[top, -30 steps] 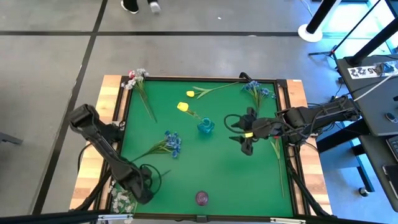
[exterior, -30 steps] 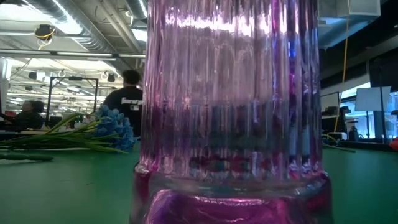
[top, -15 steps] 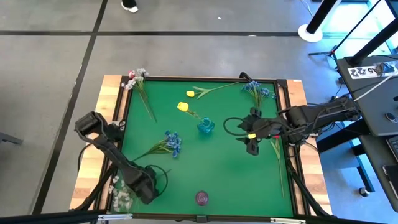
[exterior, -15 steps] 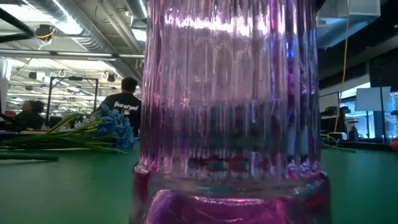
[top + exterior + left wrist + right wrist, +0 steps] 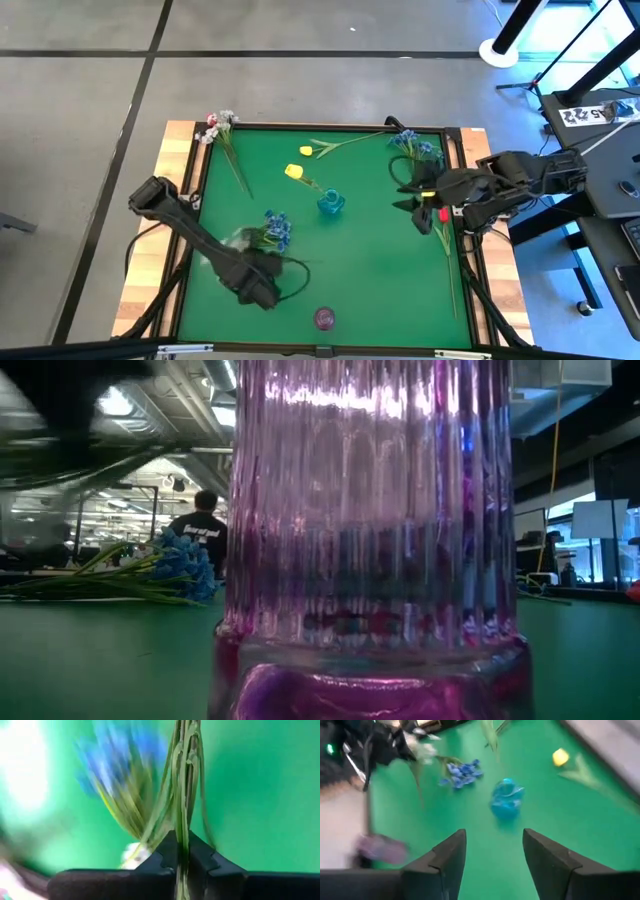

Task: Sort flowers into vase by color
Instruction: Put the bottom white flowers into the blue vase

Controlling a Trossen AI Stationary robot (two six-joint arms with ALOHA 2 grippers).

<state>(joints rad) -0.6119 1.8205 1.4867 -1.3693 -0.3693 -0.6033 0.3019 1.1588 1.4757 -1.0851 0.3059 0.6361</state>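
My left gripper (image 5: 248,268) is over the near left part of the green mat and is shut on the thin green stems of a white flower spray (image 5: 235,240), which shows blurred beside a blue cluster (image 5: 276,230) lying on the mat. My right gripper (image 5: 415,195) is open and empty near the right edge, right of the small blue vase (image 5: 331,204). A pink ribbed vase (image 5: 325,318) stands at the near edge and fills the low view (image 5: 370,540). One yellow bud lies far of the blue vase, and another leans out of the vase. My left gripper pinches several thin green stems (image 5: 182,851) of the white spray between its two fingers (image 5: 202,860). The stems run on forward past the fingertips, along the fingers. The white blossoms (image 5: 20,770) are a blur at the far end of the stems.
More blue flowers (image 5: 412,146) lie at the far right corner. A white and red bunch (image 5: 220,122) lies at the far left corner. A long green stem (image 5: 447,262) lies along the right edge. The near right part of the mat is bare. People show in the room behind the table (image 5: 205,525).
My left gripper has swung from the mat's near left part toward the table's right, over the mat, turning as it went. It has carried the white spray up beside the blue cluster. My right gripper has drawn back toward the right edge.
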